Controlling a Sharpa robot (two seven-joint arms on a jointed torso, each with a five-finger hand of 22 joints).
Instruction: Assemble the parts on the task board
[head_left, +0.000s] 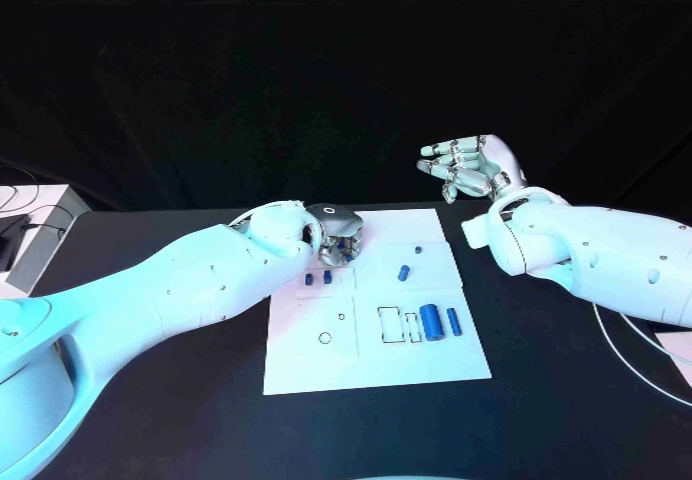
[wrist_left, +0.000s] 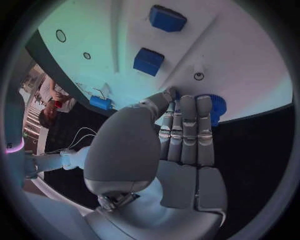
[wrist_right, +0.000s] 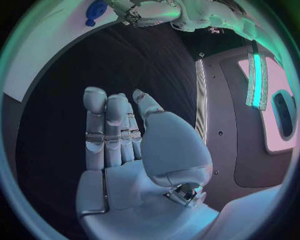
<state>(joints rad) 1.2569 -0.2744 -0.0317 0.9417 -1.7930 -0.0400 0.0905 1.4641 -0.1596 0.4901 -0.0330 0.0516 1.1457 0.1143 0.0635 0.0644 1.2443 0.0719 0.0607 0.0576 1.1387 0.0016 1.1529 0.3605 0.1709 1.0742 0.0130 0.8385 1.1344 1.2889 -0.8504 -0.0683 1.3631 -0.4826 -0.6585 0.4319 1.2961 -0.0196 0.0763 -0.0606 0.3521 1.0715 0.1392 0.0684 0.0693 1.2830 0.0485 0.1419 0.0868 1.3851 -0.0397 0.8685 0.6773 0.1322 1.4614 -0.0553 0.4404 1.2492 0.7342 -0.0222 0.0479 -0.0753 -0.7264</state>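
The white task board (head_left: 375, 340) lies mid-table. My left hand (head_left: 335, 235) is low over its far left corner. In the left wrist view its fingers (wrist_left: 187, 125) lie straight and together, their tips against a blue round part (wrist_left: 217, 107) by the board's edge. The thumb lies beside them, and I cannot tell whether the part is gripped. Two blue blocks (wrist_left: 148, 61) lie just beyond on the board (wrist_left: 250, 60). My right hand (head_left: 464, 168) is raised past the board's far right corner, with straight fingers and an empty palm (wrist_right: 134, 150).
Two blue cylinders (head_left: 440, 322) lie at the board's right beside drawn outlines. Small blue pieces (head_left: 405, 270) sit near the board's middle, and two blocks (head_left: 320, 279) by my left forearm. A white box (head_left: 36, 235) with cables stands at the table's far left.
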